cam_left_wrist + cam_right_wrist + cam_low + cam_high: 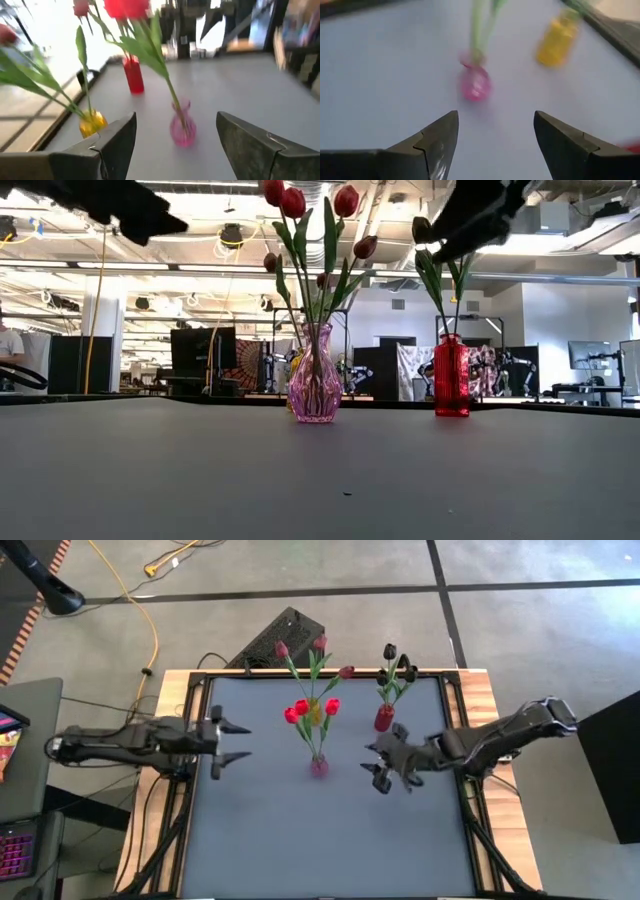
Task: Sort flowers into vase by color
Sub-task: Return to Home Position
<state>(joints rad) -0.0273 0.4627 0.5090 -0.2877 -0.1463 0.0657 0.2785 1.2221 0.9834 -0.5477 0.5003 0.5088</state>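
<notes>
Three vases stand on the grey table (300, 840). A pink vase (318, 766) holds red tulips (300, 708). A yellow vase (314, 716) behind it holds maroon-pink tulips (320, 643). A red vase (384, 719) holds black tulips (389, 651). My left gripper (246, 740) hangs open at the table's left, pointing at the pink vase (182, 129), well short of it. My right gripper (373, 766) is open to the right of the pink vase (475, 82), tipped down toward it, with nothing between its fingers.
In the low view the tulip heads (293, 200) stand high above the pink vase (315, 385) and the red vase (451, 375). Bare table lies between the vases and the near edge. A black box (275, 640) sits beyond the far edge.
</notes>
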